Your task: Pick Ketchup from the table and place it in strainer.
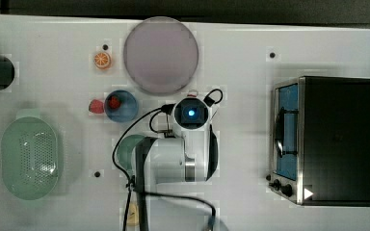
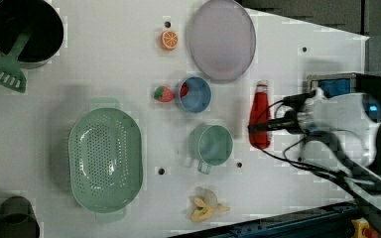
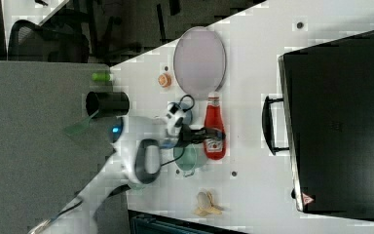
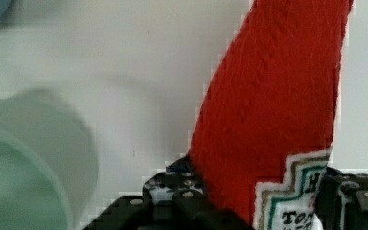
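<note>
The slim red squeeze bottle of Ketchup point(image 2: 260, 118) was held above the white worktop point(image 2: 104, 59), its white cap toward the large round lilac plate point(image 2: 221, 38) and its labelled base end toward the teal-green cup point(image 2: 211, 144), which stood just beside it on the left view's left. The white Franka arm reached in from the left view's right, and its black gripper point(image 2: 264, 126) sat across the lower body of the bottle; in the wrist view the jaws stood on either side of the red body near the label point(image 4: 292, 191), close against it and gripping it. In the right view the gripper point(image 3: 209, 132) crossed the Ketchup point(image 3: 214, 127) just above the label. The pale mint-green oval plastic strainer point(image 2: 105, 158) sat well apart from the bottle, on the far side of the cup toward the left view's left, with nothing inside its perforated centre. A round blue bowl point(image 2: 194, 94) holding a small red strawberry stood between the plate and the cup, with another strawberry point(image 2: 162, 93) just beside it on the worktop. An orange slice point(image 2: 169, 39) lay near the plate, and a peeled banana point(image 2: 206, 207) lay beyond the cup near the worktop's edge. A black toaster oven point(image 1: 335, 139) stood at the top view's right.
</note>
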Motion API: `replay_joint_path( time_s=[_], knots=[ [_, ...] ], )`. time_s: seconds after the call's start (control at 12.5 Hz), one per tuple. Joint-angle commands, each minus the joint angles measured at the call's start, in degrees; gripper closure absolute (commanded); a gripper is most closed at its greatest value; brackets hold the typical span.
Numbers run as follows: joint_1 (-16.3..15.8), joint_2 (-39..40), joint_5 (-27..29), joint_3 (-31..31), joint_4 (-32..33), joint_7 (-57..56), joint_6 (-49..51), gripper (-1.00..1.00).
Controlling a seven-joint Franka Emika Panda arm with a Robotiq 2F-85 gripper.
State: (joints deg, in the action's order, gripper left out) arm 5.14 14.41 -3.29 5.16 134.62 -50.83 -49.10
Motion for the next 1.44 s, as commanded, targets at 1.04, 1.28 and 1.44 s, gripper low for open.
replay_joint_path(
  time_s=[1.04,1.28,1.44],
  knots=[
    [-6.6,-14.3,4.2,28.3,-16.6,44.9,21.9,-0.24],
    [-7.6,-7.2,4.1,34.9,-16.4,56.9,11.1,-0.24],
    [-8.6,-1.2,3.8,36.9,-16.4,62.7,6.1,-0.32]
  ],
)
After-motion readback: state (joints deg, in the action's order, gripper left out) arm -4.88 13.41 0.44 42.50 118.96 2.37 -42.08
